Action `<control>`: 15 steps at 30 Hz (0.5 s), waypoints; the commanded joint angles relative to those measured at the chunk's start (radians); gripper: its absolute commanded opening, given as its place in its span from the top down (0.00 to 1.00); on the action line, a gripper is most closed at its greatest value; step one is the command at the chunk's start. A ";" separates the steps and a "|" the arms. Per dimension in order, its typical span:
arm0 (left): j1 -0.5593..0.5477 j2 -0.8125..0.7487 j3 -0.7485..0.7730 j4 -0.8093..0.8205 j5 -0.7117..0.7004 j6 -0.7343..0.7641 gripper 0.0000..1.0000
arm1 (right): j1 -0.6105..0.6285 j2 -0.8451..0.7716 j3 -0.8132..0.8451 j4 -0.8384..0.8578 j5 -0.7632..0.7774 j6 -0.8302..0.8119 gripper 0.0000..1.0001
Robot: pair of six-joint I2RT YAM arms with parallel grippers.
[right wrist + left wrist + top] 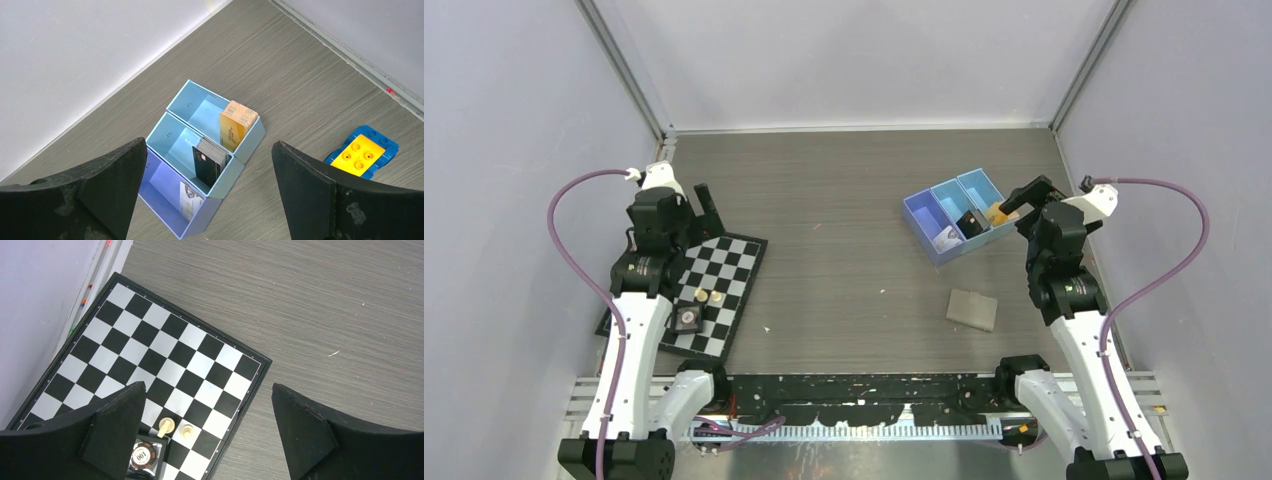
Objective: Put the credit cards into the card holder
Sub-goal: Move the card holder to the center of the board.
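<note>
Blue tray [197,107] holds credit cards [210,162]; orange, black, whitish

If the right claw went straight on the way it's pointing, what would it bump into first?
Probably the back wall near the right corner, as the open right gripper points well above the blue tray. Depth is hard to judge.

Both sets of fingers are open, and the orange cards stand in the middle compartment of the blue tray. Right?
Not quite: the orange cards stand in an end compartment of the blue tray, as the right wrist view shows. The rest holds.
</note>
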 commanded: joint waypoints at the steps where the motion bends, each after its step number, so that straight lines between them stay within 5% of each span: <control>1: 0.001 -0.007 0.025 0.018 0.001 0.012 0.00 | -0.002 -0.001 0.031 -0.031 0.013 0.028 0.00; 7: -0.010 -0.032 -0.011 0.034 0.022 0.014 0.00 | -0.002 0.023 0.009 -0.122 0.041 0.114 0.01; 15: -0.013 -0.021 -0.045 0.037 0.055 0.022 0.00 | -0.066 0.080 -0.022 -0.298 -0.117 0.226 0.02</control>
